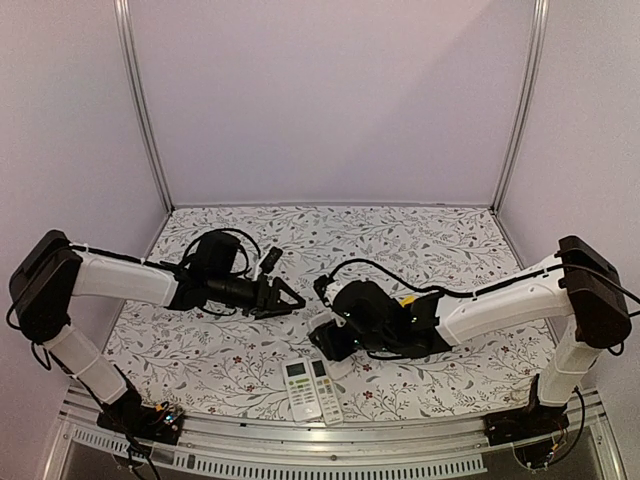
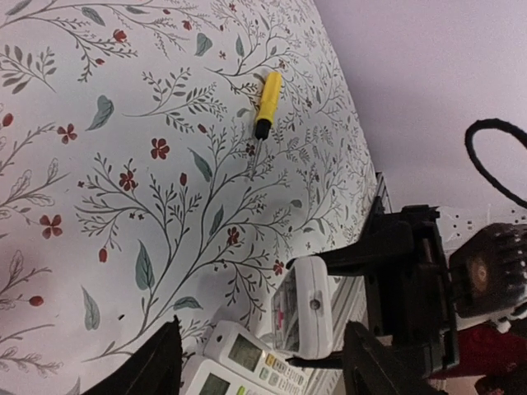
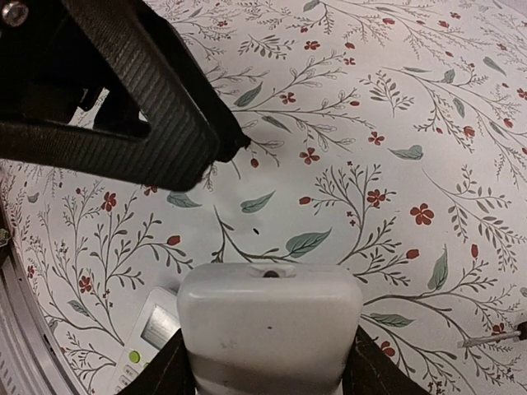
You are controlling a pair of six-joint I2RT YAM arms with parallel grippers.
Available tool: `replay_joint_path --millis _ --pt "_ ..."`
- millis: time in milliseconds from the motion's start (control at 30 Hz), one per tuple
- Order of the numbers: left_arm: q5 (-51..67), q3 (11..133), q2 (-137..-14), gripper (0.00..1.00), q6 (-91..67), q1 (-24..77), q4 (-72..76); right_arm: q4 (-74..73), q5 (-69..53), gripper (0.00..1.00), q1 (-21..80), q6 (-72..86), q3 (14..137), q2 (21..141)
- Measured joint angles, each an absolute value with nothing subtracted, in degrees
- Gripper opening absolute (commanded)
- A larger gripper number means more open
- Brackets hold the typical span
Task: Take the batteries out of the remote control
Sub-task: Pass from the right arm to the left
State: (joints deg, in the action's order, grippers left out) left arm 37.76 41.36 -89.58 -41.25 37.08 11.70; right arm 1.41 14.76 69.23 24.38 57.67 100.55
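The counter (image 1: 450,240), covered in a white cloth printed with leafy twigs and small red flowers, filled the floor of a pale-walled booth. Both arms reached in over it towards the middle. The left arm (image 1: 120,278) came in from the left and the right arm (image 1: 500,305) from the right, so that their black wrists almost met near the centre.

The right jaws were closed on a white remote (image 3: 270,317), gripping it across its width, with one finger on each long side and its blunt end pointing away from the wrist camera. It was held just above and beside two more remotes lying on the cloth. I could not tell whether it touched the cloth.

The left jaws stood apart with nothing between them, their dark fingers (image 2: 156,366) framing the gap, and they faced the held remote from close by without touching it.

The two lying remotes rested side by side near the front edge. One was the wider remote (image 1: 298,385) with a grey display window, and the other was the narrower remote (image 1: 326,390) to its right.

A yellow-handled screwdriver (image 2: 268,95) lay flat on the cloth further back, well apart from the remotes and close behind the right arm.

The batteries did not show in any view (any still inside the held remote were hidden by its casing).
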Motion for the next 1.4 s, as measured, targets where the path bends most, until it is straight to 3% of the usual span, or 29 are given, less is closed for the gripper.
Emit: replay_joint_path --millis 733,1033,1167,1400 --pt "42.3 43.8 -95.7 0.46 -44.2 42.7 14.2 1.1 14.9 0.55 70.4 22.0 58.9 100.6" --pt "43.1 44.5 -96.9 0.28 -44.0 43.2 13.3 0.6 15.2 0.55 70.5 21.4 59.9 101.9" --pt "43.3 45.1 -96.9 0.20 -43.9 43.3 13.0 0.4 15.7 0.60 70.5 21.4 60.1 102.1" --pt "42.7 45.1 -96.9 0.02 -44.2 43.4 12.0 0.8 16.4 0.81 70.5 22.5 59.7 101.9"
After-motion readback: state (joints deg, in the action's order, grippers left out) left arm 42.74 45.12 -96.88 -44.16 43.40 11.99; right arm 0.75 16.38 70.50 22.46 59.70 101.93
